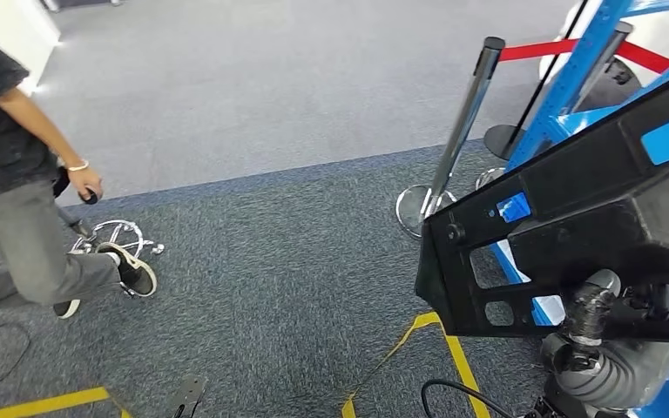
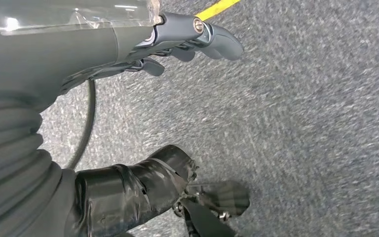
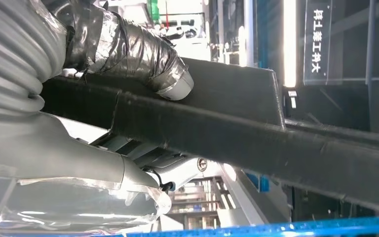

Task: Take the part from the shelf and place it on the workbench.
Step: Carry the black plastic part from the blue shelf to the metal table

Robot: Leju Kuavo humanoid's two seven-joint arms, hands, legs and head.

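Observation:
A large black part (image 1: pixel 575 218) with cut-out openings fills the right of the head view, lifted in front of the blue shelf (image 1: pixel 575 78). My right hand (image 1: pixel 592 322) grips it from below, its taped thumb pressed on the part's edge. In the right wrist view the same black part (image 3: pixel 256 133) runs across as a long bar, with my right hand (image 3: pixel 143 54) wrapped around it. My left hand (image 2: pixel 128 44) hangs over the grey carpet with its fingers apart and nothing in it.
A person (image 1: pixel 17 200) in dark clothes sits at the left on a chair with a chrome base (image 1: pixel 118 233). A stanchion (image 1: pixel 462 131) with a red belt (image 1: pixel 531 50) stands by the shelf. Yellow floor tape (image 1: pixel 401 348) and a black cable (image 1: pixel 453 392) lie near my feet.

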